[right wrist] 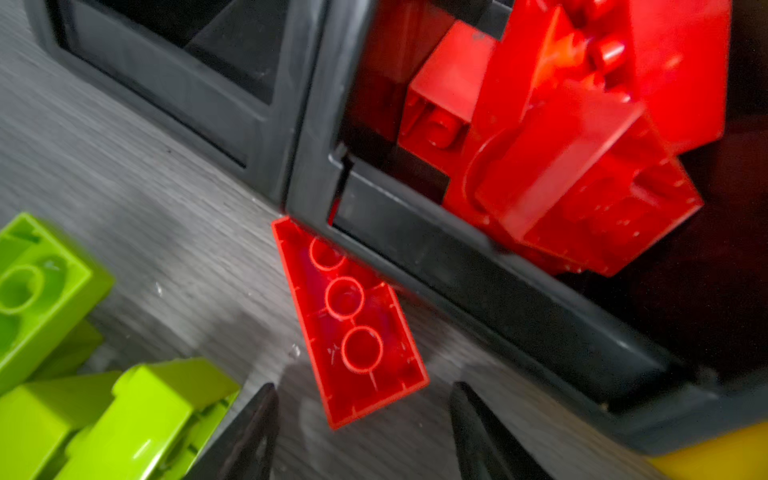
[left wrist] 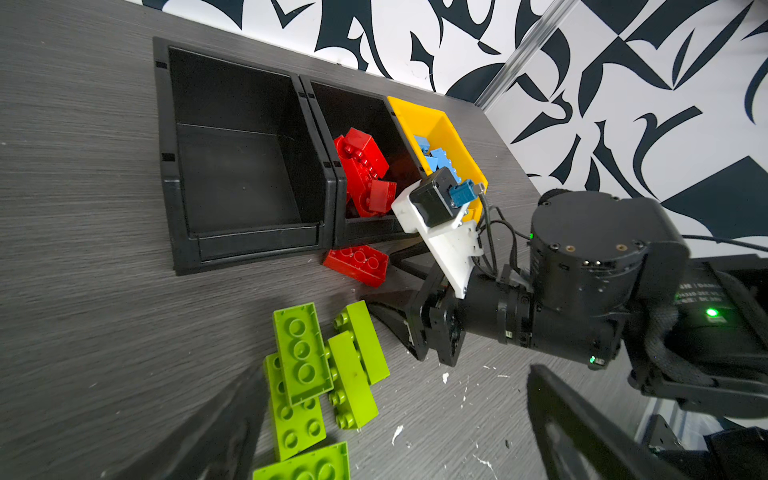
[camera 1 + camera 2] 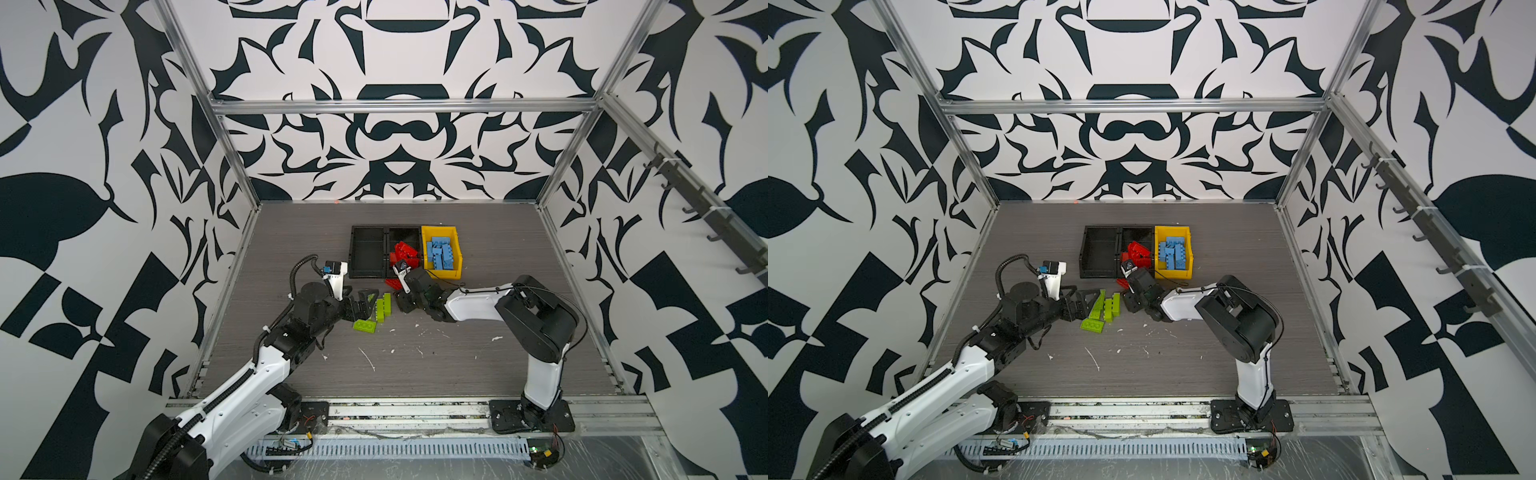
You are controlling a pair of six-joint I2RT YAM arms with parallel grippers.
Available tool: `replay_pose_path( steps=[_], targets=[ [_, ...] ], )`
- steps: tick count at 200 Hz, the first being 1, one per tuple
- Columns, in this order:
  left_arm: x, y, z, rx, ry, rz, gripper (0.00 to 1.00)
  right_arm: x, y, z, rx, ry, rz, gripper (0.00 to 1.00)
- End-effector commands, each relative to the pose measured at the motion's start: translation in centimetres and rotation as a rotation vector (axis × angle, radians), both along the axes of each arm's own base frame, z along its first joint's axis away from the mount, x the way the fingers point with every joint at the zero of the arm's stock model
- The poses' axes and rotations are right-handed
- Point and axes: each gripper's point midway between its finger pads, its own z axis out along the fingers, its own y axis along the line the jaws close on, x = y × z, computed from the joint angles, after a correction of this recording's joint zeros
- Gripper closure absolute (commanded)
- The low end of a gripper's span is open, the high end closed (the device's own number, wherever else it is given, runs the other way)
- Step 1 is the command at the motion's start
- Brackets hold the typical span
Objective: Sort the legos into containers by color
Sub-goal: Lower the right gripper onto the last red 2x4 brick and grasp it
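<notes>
**Right gripper (image 1: 363,386) partly open at a stray red brick (image 1: 353,324); left gripper (image 3: 363,305) wide open, holding nothing.**
The right jaws stand clear on either side of the brick's near end. The brick lies studs down on the table (image 3: 478,365), against the black bin (image 3: 404,228) at its 6 o'clock. That bin holds red bricks (image 3: 405,251). The yellow bin (image 3: 428,232), at its 3 o'clock, holds blue bricks (image 3: 441,253). Green bricks (image 3: 381,307) lie at 7 o'clock, just beside the left gripper.

3 containers (image 3: 368,253) in row; brick (image 3: 390,284) before middle one.
</notes>
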Motion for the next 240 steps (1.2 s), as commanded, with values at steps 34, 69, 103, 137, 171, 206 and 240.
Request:
replay_pose_path(
  steps=[34,69,103,137,171,206,240],
  targets=[
    [0.2,0.0,1.0,-0.011,-0.029,0.004,0.00,1.7,0.9,0.6,0.015,-0.008,0.017,0.31],
    [0.2,0.0,1.1,-0.012,-0.030,0.004,0.00,1.9,1.6,0.9,0.036,-0.010,0.031,0.32],
    [0.2,0.0,1.0,-0.011,-0.028,0.003,0.00,1.9,1.8,1.1,0.041,-0.012,0.035,0.34],
    [0.2,0.0,1.0,-0.010,-0.028,0.003,0.00,1.9,2.0,1.2,0.045,-0.011,0.041,0.40],
    [0.3,0.0,0.9,-0.009,-0.024,0.005,0.00,1.7,2.2,1.4,0.055,-0.013,0.051,0.48],
    [0.3,0.0,0.9,-0.010,-0.023,0.005,0.00,1.4,2.2,1.9,0.059,-0.021,0.055,0.55],
    [0.3,0.0,0.9,-0.010,-0.024,0.003,0.00,1.0,1.9,2.3,0.062,-0.033,0.052,0.61]
  ],
)
